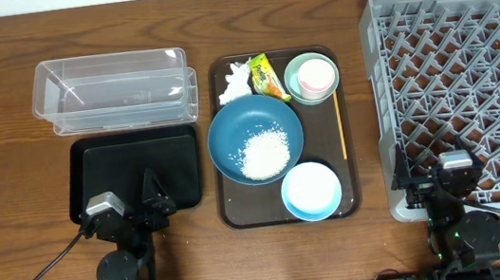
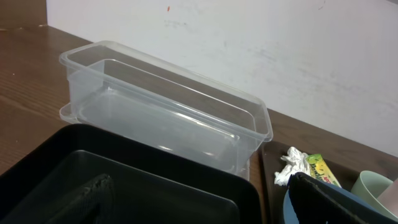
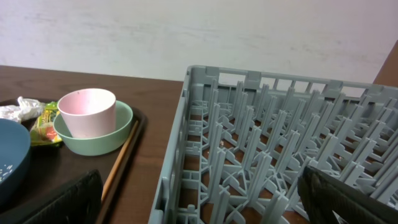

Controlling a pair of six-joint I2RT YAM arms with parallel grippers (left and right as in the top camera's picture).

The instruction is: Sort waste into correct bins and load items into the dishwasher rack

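On the brown serving tray (image 1: 223, 205), a dark-blue bowl (image 1: 234, 128) holds rice grains (image 1: 264, 153). A light-blue bowl (image 1: 311, 191) is in front. A pink cup (image 1: 317, 74) stands in the mint bowl (image 1: 295, 69). A tissue (image 1: 235, 85) and a wrapper (image 1: 267, 78) lie at the back. The clear tub (image 1: 115, 90) and the black tray (image 1: 91, 169) are at the left, the grey rack (image 1: 462, 76) at the right. My left gripper (image 1: 133, 200) is open over the black tray's front (image 2: 205, 205). My right gripper (image 1: 431, 170) is open at the rack's front left corner (image 3: 202, 205).
A wooden chopstick (image 1: 340, 124) lies along the right side of the serving tray. The tub and the black tray are empty. The rack holds nothing. A white wall stands behind the table.
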